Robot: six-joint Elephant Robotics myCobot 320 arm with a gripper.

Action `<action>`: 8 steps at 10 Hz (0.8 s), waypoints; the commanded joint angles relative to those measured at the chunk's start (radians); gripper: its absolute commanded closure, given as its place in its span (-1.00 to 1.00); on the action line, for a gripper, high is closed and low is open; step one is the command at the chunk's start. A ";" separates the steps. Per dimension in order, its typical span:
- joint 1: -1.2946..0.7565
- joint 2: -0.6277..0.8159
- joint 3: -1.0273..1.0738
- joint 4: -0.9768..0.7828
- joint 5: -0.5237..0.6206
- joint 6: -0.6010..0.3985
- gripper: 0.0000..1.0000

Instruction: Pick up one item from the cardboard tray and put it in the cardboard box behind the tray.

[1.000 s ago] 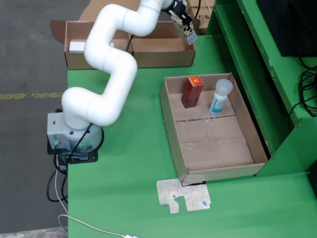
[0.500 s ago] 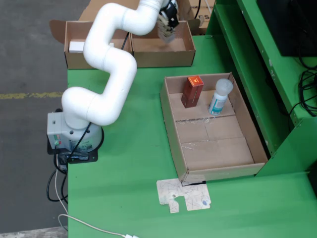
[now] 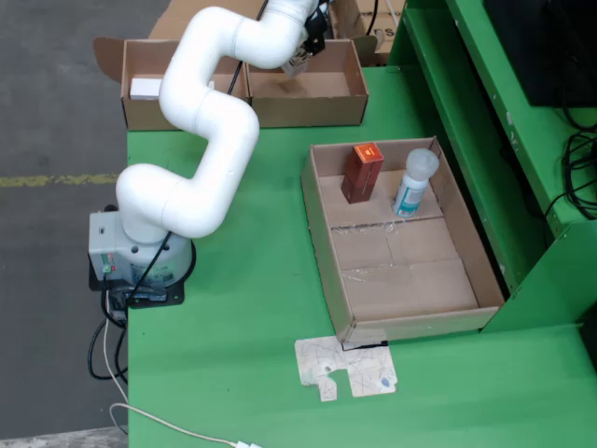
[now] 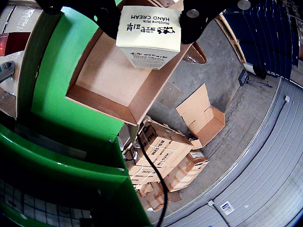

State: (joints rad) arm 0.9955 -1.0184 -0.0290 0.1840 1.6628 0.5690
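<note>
Seen from the view that rides on the end effector (image 4: 149,16): clamped between black fingers (image 4: 201,19), a cream hand cream carton (image 4: 149,33), held above the open cardboard box (image 4: 102,90). Green worktop (image 4: 66,71) under the box at left. Beyond the worktop's edge, stacked cartons (image 4: 161,156) on grey floor (image 4: 236,80).

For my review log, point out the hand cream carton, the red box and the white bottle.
hand cream carton (image 4: 148,35): view riding on the gripper, printed front face.
red box (image 3: 362,174): view from above, front face.
white bottle (image 3: 411,191): view from above, labelled body.
</note>
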 commanded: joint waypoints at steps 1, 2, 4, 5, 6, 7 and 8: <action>-0.033 0.042 0.029 -0.045 0.145 0.076 1.00; -0.046 0.044 0.029 -0.071 0.219 0.109 1.00; -0.059 0.052 0.029 -0.108 0.295 0.137 1.00; -0.059 0.052 0.029 -0.108 0.295 0.137 1.00; -0.069 0.057 0.029 -0.145 0.359 0.158 1.00; -0.066 0.041 0.029 -0.151 0.401 0.208 1.00; -0.066 0.041 0.029 -0.151 0.401 0.208 1.00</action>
State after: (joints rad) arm 0.9341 -1.0184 -0.0290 0.0443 1.9773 0.7224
